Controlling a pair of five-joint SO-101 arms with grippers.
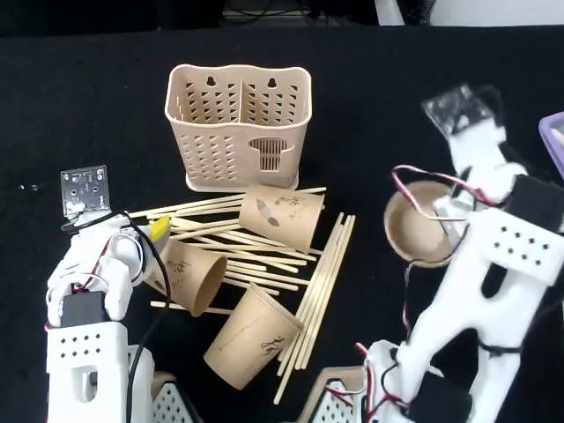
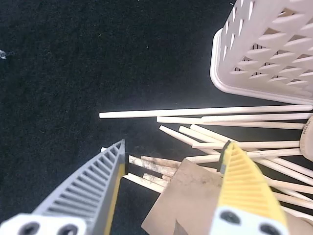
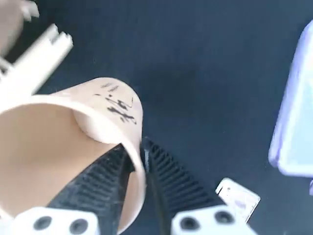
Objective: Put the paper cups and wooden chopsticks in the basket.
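High view: the slotted plastic basket (image 1: 238,128) waits upright behind strewn wooden chopsticks (image 1: 322,273) and three tipped paper cups (image 1: 280,214); left wrist view: the left hand (image 2: 174,144) gapes open over the near cup (image 2: 186,205), poised to grasp; right wrist view: the right hand (image 3: 139,147) pinches a fourth cup (image 3: 58,132) by its thin wall, apparently for carrying.

Four paper cups (image 1: 282,216), one basket (image 1: 238,123), a heap of wooden chopsticks (image 1: 328,264).
Three lying at centre and lower centre of the frame, a fourth cup (image 1: 419,225) at right centre; chopsticks too overlapped for an exact count, more than ten.
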